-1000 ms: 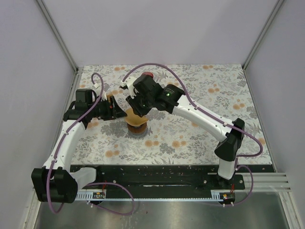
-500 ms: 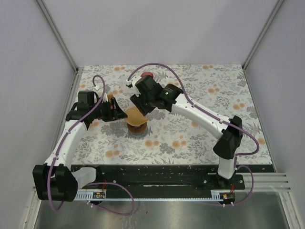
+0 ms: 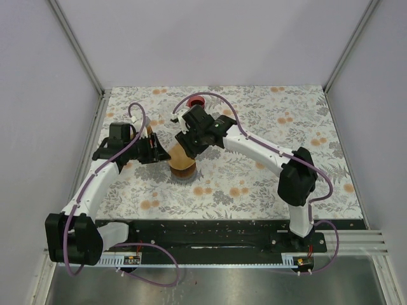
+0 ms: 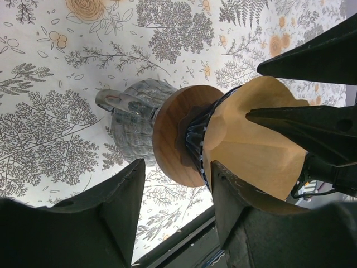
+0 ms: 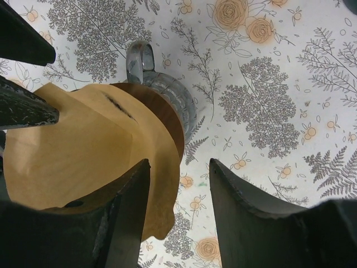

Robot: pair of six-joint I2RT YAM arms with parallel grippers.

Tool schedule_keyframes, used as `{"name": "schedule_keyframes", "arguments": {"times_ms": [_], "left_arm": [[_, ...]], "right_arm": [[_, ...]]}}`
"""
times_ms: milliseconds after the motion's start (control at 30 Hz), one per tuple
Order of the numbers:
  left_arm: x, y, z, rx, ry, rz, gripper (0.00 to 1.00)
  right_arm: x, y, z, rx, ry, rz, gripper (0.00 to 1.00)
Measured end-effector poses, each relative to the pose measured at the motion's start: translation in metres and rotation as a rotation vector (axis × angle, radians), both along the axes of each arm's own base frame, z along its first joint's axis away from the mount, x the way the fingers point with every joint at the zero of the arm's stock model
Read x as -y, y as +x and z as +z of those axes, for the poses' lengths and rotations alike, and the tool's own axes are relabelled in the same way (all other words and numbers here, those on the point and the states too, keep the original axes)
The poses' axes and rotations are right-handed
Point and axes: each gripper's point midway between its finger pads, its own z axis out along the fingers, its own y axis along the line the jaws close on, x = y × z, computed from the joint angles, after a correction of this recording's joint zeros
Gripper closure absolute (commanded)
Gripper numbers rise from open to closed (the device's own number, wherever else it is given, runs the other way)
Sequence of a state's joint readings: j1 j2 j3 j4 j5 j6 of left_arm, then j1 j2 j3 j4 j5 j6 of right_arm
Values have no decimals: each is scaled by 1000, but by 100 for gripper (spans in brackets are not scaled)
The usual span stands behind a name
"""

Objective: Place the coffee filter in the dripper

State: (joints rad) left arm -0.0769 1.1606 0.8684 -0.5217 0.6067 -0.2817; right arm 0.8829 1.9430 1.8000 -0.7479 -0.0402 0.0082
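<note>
- Writing: small tag (image 3: 130, 259) on the black rail at the near edge of the table, left side. Print too small to read.
- Coffee filter (image 5: 72, 151): tan paper cone sitting in the mouth of the dripper (image 4: 136, 120). Most of the paper stands out above the wooden collar (image 4: 167, 139). One dark crease shows in the R wrist view.
- Dripper: ribbed clear glass w/ loop handle (image 5: 139, 58), upright on the floral tablecloth (image 3: 241, 190). It's left of table centre, approx midway betw near & far edges.
- Left gripper (image 4: 177, 170): jaws apart, nothing clamped. It's on the side of the dripper twd the table's left edge, level w/ the collar. In the L wrist view the collar's rim lies just past the gap; can't tell if it touches.
- Right gripper (image 5: 178, 164): jaws apart, nothing clamped. It hangs over the filter from the far-right side. A flap of the filter lies in the gap, just beside the finger (image 5: 83, 223) on that view's left; the rest of the paper spreads past that finger.
- In the L wrist view one black R finger crosses the paper and the other sits beside its edge. Contact: can't tell.
- Red round object (image 3: 195, 101) near the far edge, well apart from the dripper, partly behind a purple cable (image 3: 219, 100).
</note>
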Motion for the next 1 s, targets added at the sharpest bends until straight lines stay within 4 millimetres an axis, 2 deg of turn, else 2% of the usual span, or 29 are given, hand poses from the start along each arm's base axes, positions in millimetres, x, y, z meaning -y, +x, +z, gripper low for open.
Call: {"name": "schedule_keyframes", "arguments": {"times_ms": [233,400,567,800,933,1000], "left_arm": [[1,-2,-6,1,23,-12,49],[6,-2,-10,3,43,-36,49],[7,1,-11,19,62,-42,49],[7,9,2,65,69,-55,41],[13,9,8,88,57,-83,31],[17,7,9,92,54,-103,29]], "right_arm": [[-6,3,-10,-6,1,5,46],[-9,4,-25,-28,-15,12,51],[-13,3,-28,-35,-9,33,57],[-15,2,-28,-34,-5,54,65],[-16,1,-31,-40,-7,60,68],[-16,1,-32,-41,-7,60,69]]}}
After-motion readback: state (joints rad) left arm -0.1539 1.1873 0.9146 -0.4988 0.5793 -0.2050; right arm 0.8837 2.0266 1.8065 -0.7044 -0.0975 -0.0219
